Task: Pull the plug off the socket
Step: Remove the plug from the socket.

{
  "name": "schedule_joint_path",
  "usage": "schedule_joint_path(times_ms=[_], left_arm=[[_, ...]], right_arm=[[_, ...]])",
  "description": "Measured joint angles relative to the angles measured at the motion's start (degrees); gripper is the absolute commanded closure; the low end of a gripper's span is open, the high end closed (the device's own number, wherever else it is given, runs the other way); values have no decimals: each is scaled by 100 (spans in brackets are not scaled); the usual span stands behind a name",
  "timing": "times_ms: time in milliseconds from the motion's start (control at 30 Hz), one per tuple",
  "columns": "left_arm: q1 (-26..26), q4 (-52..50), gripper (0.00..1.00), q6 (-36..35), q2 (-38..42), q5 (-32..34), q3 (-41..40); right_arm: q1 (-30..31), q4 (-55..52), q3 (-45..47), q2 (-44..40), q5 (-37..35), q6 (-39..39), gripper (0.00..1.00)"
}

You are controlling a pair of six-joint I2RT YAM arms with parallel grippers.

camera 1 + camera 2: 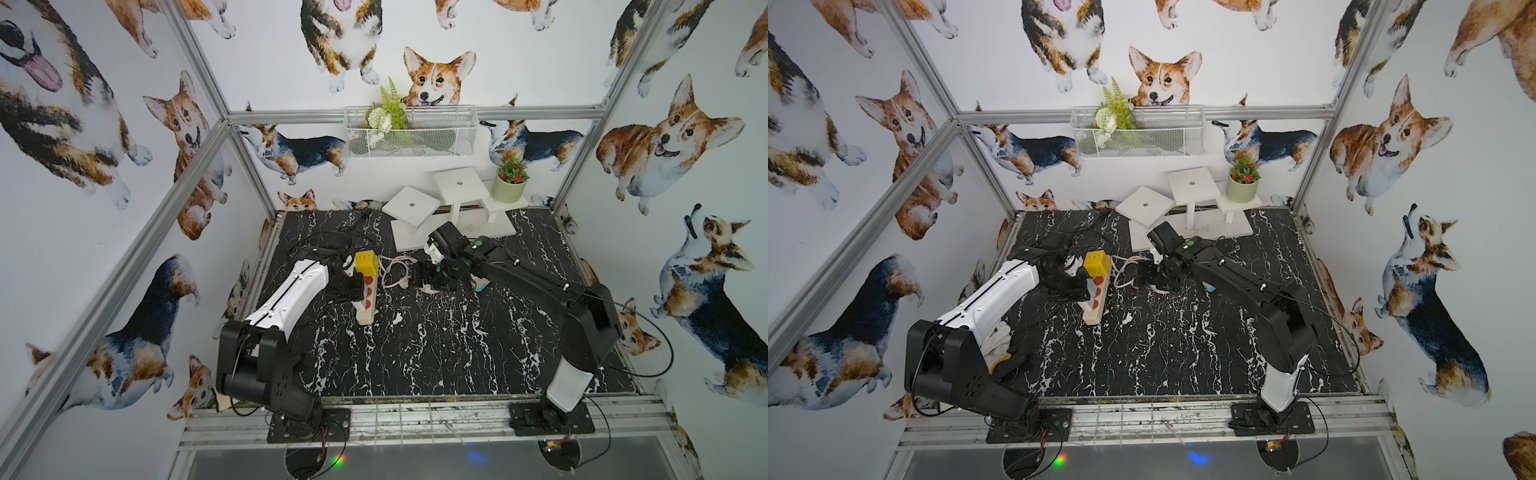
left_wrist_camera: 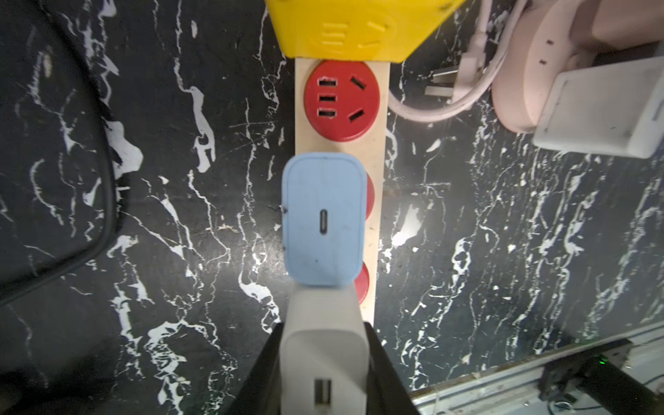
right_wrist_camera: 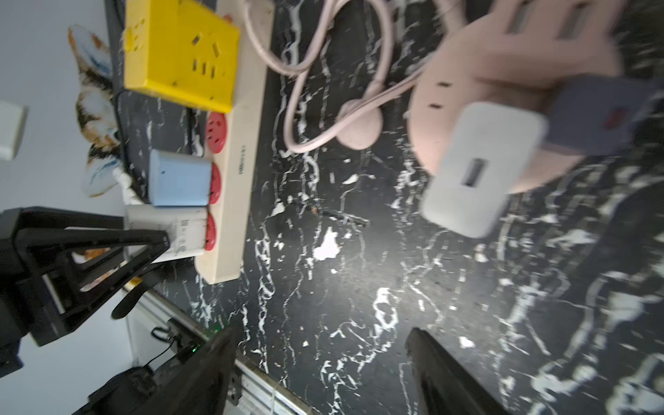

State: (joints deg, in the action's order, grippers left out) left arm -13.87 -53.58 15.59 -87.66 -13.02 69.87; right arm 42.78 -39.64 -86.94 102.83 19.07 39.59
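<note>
Black stone-look tabletop (image 1: 436, 353), matte and veined with ragged white streaks, fills the floor of a booth papered with corgis. Left of centre lies a long cream power strip (image 1: 365, 318), flat-faced and square-edged, with round glossy red sockets (image 2: 341, 100) along it. A boxy yellow adapter cube (image 1: 365, 262) caps its far end. In the middle socket sits a pale blue plug (image 2: 323, 222), a smooth rounded block with a slot in its face.

Just beside it, in the nearest socket, is the white plug (image 2: 323, 359), a plain rounded-corner brick whose base meets the red disc. The left gripper (image 2: 323, 328) is clenched on the white plug, one thin black finger pressed against each side.

Right of the strip, a looped pink cord (image 3: 305, 107) leads to a rounded pink socket hub (image 3: 467, 72) carrying a white charger (image 3: 478, 169) and a grey-blue block (image 3: 603, 115). The right gripper (image 3: 321, 334) hangs released near the hub, its black fingers wide apart over bare tabletop.

A black cable (image 2: 104, 179) curves left of the strip. Near and right of the strip, the surface lies open up to the metal rail (image 1: 415, 419) at the near edge.
</note>
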Motion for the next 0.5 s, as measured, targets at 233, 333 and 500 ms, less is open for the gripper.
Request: schedule_joint_path(times_ms=[233, 333, 500], left_arm=[[-2, 177, 100, 577, 260, -271, -92], [0, 256, 100, 754, 256, -363, -144], [0, 422, 100, 977, 240, -505, -203]], right_arm=[[295, 555, -205, 638, 837, 302, 28], [435, 667, -243, 868, 1147, 400, 28], [603, 894, -260, 1113, 1569, 426, 28]])
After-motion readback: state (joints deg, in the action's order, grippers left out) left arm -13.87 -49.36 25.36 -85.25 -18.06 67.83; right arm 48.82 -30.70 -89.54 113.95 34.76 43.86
